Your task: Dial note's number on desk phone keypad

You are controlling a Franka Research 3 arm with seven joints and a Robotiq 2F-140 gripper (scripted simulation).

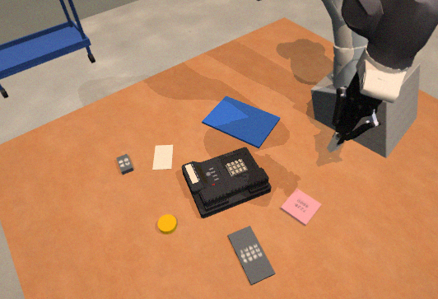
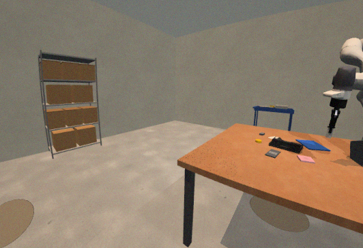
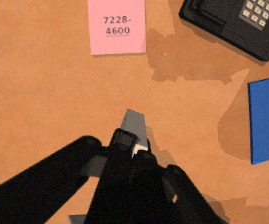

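The black desk phone [image 1: 226, 179] lies on the orange table with its handset in the cradle along the near side and a pale keypad [image 1: 236, 167] on top. It shows at the top right of the wrist view [image 3: 241, 22]. A pink note [image 1: 300, 205] lies right of the phone; in the wrist view [image 3: 117, 26] it reads 7228-4600. My gripper [image 1: 335, 142] is shut and empty, pointing down, well to the right of the phone and above the table. In the wrist view its tips [image 3: 134, 131] hang over bare table below the note.
A blue pad [image 1: 241, 120] lies behind the phone. A grey remote-like keypad [image 1: 251, 254], a yellow disc [image 1: 167, 223], a cream card [image 1: 163, 156] and a small grey keypad [image 1: 124, 163] lie around it. The robot's grey base block [image 1: 387, 122] stands at the right. A blue cart [image 1: 37, 48] stands off the table.
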